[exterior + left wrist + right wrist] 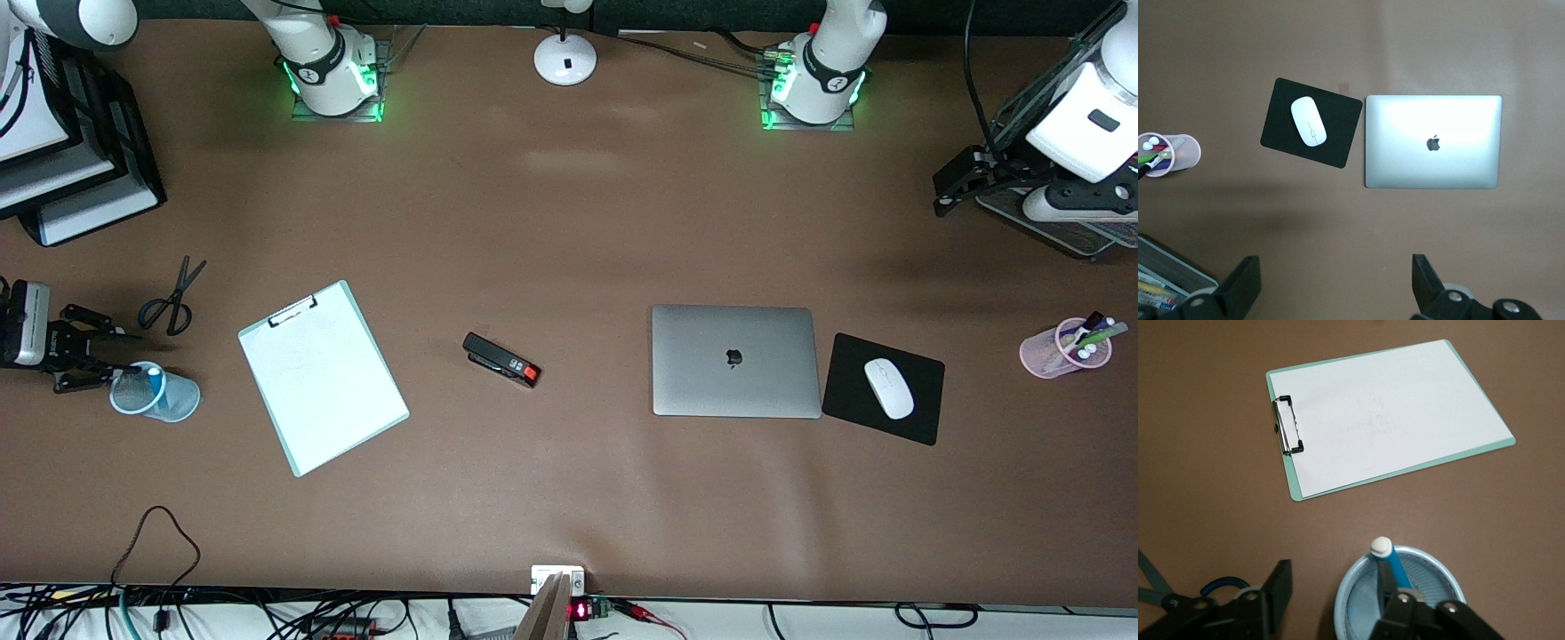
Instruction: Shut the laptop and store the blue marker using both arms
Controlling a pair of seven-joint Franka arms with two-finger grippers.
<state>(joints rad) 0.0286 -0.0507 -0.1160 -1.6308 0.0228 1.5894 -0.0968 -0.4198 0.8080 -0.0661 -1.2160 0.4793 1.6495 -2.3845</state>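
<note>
Brown desk (pixel 569 222): slim silver-grey laptop (pixel 735 360) lies shut mid-desk. Short blue marker (pixel 1389 563) stands in pale-blue mesh cup (pixel 169 396) near right-arm edge. Right gripper (pixel 1338 603) spread over cup; withdrawing could tip it. Left gripper (pixel 1335 283) spread, waiting.

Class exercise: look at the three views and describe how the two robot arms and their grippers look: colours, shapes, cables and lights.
Both arms are bulky and white with dark grey joints; green lights glow at their bases. The right gripper and the left gripper are black, angular and two-fingered. Black cables run near the left arm's base.
</note>
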